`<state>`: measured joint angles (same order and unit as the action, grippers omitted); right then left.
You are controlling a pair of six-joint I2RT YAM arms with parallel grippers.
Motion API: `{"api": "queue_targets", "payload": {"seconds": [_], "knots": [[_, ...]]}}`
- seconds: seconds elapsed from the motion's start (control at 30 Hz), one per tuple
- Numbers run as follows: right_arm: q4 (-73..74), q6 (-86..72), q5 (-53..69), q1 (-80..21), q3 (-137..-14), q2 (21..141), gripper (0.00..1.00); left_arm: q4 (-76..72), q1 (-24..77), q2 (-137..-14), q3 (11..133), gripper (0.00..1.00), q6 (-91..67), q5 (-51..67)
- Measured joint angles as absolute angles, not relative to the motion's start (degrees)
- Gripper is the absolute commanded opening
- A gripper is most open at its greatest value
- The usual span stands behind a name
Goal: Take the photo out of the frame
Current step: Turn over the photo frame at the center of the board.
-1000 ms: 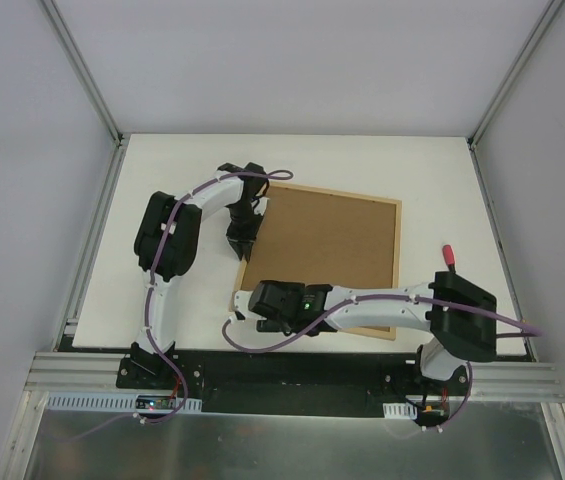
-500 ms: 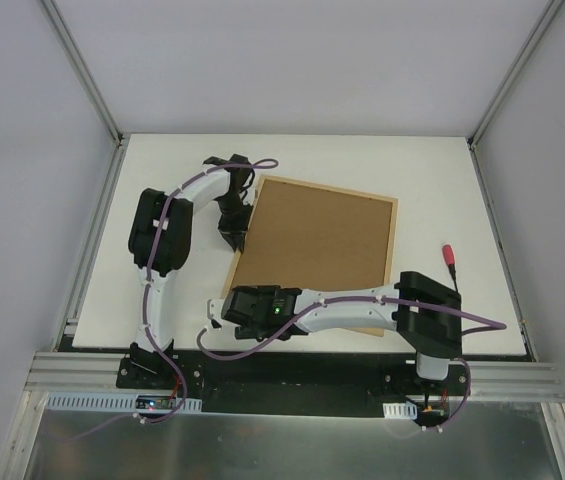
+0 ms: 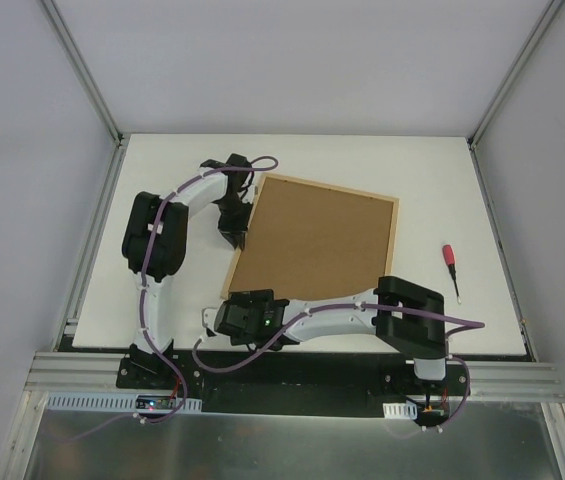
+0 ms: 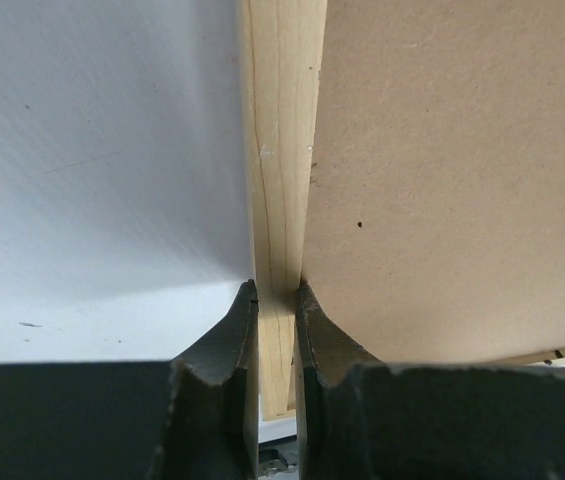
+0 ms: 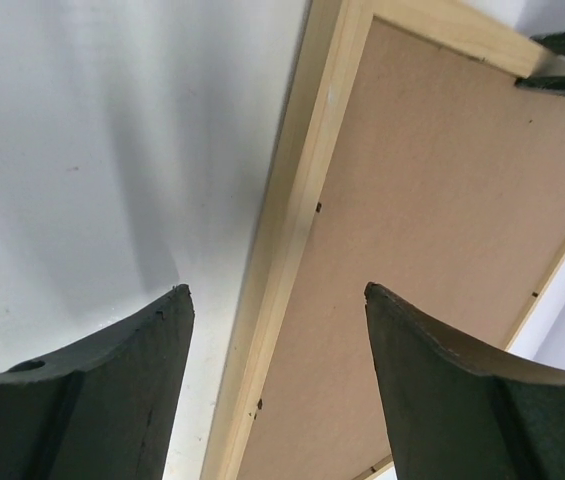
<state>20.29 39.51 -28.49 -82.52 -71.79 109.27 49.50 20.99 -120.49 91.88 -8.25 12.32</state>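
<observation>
**Frame face-down, left claw pinning one rail, right claw open over the near corner**

The white table (image 3: 362, 160) carries the frame (image 3: 317, 245), which lies flat and turned at an angle, with its brown fibreboard back facing up. That is the side the job needs, since the back has to come off before anything inside can be reached. The photo itself is not visible. By my judgement it sits underneath that board, facing the table.

The left gripper (image 4: 277, 290) is clamped on the frame's left wooden rail, one finger on the table side and the other on the fibreboard side. This grip most likely anchors the frame so it cannot slide while the other arm works.

The right gripper (image 5: 277, 292) hangs over the near rail, close to the frame's near corner. Its jaws are spread wide and hold nothing, one over bare table and the other over the back. Whether they touch the wood I cannot tell.

A red-handled screwdriver (image 3: 450, 262) lies on the table well to the right of the frame, touching neither arm.

Small dark marks (image 5: 318, 208) dot the seam between rail and back. They are probably the retaining tabs, and the next move would have to deal with them.
</observation>
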Motion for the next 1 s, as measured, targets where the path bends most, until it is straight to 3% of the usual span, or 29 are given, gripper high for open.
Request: {"api": "queue_targets", "payload": {"seconds": [0.47, 0.7, 0.83, 1.0], "knots": [[14.24, 39.07, -39.70, -86.06, -70.98, 113.34, 0.73, 48.29, 23.33, -117.21, 91.88, 0.00, -8.36, 13.67], [5.78, 41.17, -52.25, -86.15, -67.35, 115.92, 0.70, 48.23, 23.29, -116.22, 91.53, 0.00, -8.34, 14.57], [0.40, 44.10, -57.71, -86.15, -64.86, 117.27, 0.55, 48.25, 23.29, -115.77, 91.33, 0.00, -8.36, 14.96], [-4.99, 48.53, -60.10, -86.13, -62.00, 119.13, 0.26, 48.21, 23.29, -115.24, 90.96, 0.00, -8.36, 15.22]]}}
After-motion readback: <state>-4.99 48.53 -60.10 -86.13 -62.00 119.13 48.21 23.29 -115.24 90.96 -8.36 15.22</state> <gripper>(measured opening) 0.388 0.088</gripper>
